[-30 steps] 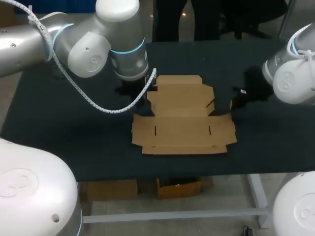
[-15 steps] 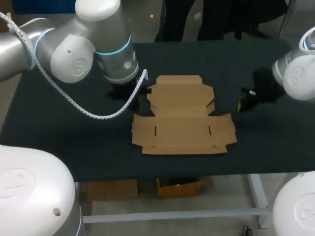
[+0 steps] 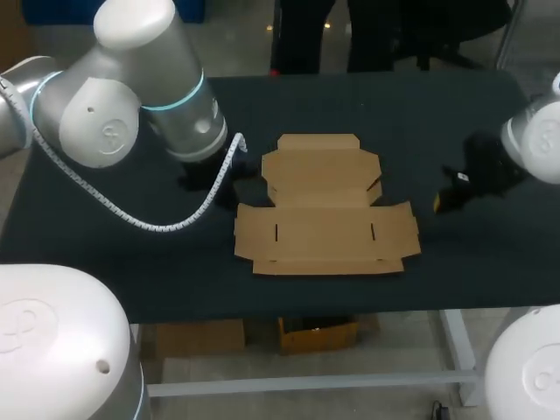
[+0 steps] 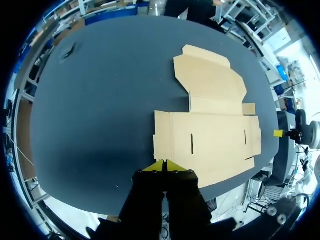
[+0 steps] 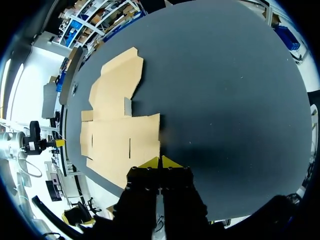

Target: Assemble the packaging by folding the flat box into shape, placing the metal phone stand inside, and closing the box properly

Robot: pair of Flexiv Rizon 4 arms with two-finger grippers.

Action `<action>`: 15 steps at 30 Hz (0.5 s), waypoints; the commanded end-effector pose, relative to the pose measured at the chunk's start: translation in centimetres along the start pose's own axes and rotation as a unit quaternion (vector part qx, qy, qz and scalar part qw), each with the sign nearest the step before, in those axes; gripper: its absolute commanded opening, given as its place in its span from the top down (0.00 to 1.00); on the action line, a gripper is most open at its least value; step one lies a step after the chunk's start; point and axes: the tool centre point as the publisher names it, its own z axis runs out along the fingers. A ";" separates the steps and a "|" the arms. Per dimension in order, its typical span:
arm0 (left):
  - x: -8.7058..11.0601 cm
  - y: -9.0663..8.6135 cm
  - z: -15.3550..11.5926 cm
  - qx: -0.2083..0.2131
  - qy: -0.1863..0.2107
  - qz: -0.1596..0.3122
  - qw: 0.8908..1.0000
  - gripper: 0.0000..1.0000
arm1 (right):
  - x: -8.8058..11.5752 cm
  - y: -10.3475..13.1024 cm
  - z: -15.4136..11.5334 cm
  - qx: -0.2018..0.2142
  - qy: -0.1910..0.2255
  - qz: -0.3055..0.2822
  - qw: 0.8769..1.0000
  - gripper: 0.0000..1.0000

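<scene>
A flat brown cardboard box blank [image 3: 325, 206] lies unfolded at the middle of the dark table, also seen as the box blank [image 4: 210, 120] and the box blank [image 5: 117, 117] in the wrist views. My left gripper [image 4: 164, 164] is shut and empty, hovering just off the blank's left side. My right gripper [image 5: 160, 161] is shut too, empty, off the blank's right side; in the head view the right gripper [image 3: 444, 201] shows a yellow tip to the right of the box. The left gripper's tips are hidden under the arm in the head view. A small metal object, likely the phone stand, lies at the table's far left corner.
The dark table [image 3: 105, 254] has bare surface to the left, right and behind the blank. A white coiled cable [image 3: 157, 226] hangs from my left arm over the table, left of the blank. The table's front edge runs close below the blank.
Both arms have drawn away from the blank: the left arm moved leftward, the right arm moved rightward. The blank has not shifted, and both grippers stayed shut.
</scene>
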 end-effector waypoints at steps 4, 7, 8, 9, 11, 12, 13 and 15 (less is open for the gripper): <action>-0.8 1.5 -0.3 0.001 0.014 -0.007 1.000 1.00 | -0.5 -1.5 -1.0 0.003 0.006 0.007 1.000 1.00; -0.9 2.4 -0.4 0.000 0.018 -0.009 1.000 1.00 | -0.4 -2.4 -1.2 0.004 0.003 0.011 1.000 1.00; -0.9 2.7 -0.3 -0.002 0.023 -0.009 1.000 1.00 | -0.4 -2.7 -1.2 0.004 0.003 0.011 1.000 1.00; -0.9 2.9 -0.3 -0.002 0.024 -0.009 1.000 1.00 | -0.5 -3.0 -1.2 0.005 0.004 0.012 1.000 1.00; -1.0 3.4 -0.2 -0.001 0.029 -0.015 0.999 1.00 | -0.7 -3.5 -1.1 0.006 0.005 0.014 1.000 1.00; -1.1 3.7 -0.1 0.000 0.031 -0.021 0.999 1.00 | -0.8 -3.7 -1.1 0.006 0.006 0.018 1.000 1.00; -1.1 3.8 -0.1 0.001 0.032 -0.023 0.999 1.00 | -0.9 -4.0 -1.1 0.007 0.009 0.020 1.000 1.00; -1.2 4.3 0.1 -0.001 0.036 -0.025 0.999 1.00 | -1.1 -4.5 -1.1 0.006 0.011 0.026 1.000 1.00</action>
